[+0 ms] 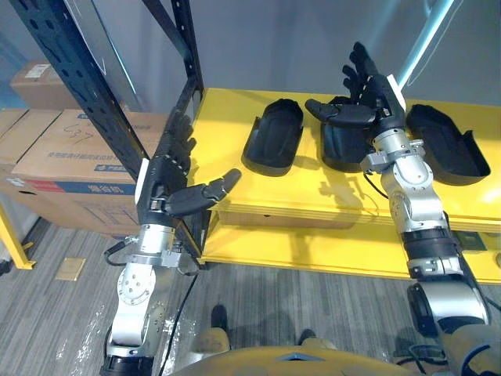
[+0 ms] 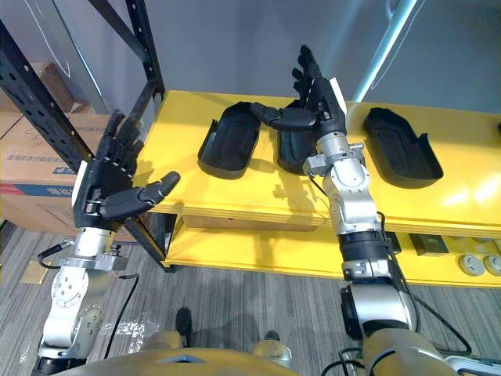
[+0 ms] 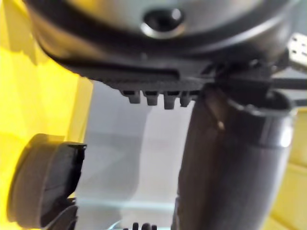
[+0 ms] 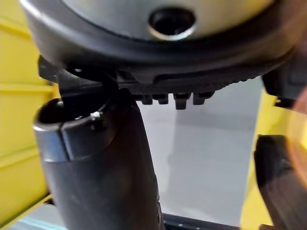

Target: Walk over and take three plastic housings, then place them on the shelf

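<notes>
Shelving in yellow (image 1: 227,110) crosses the frame's middle, with a dark rack post (image 1: 78,86) at upper left and at least three cardboard boxes (image 1: 70,153) stacked behind it. Three black plastic housings lie in a row on the top shelf: left (image 1: 274,135), middle (image 1: 338,153), right (image 1: 446,145). The right hand (image 1: 377,92) hangs over the middle one, fingers straight, thumb spread, holding nothing. The left hand (image 1: 160,184), at lower left, is likewise spread and empty.
</notes>
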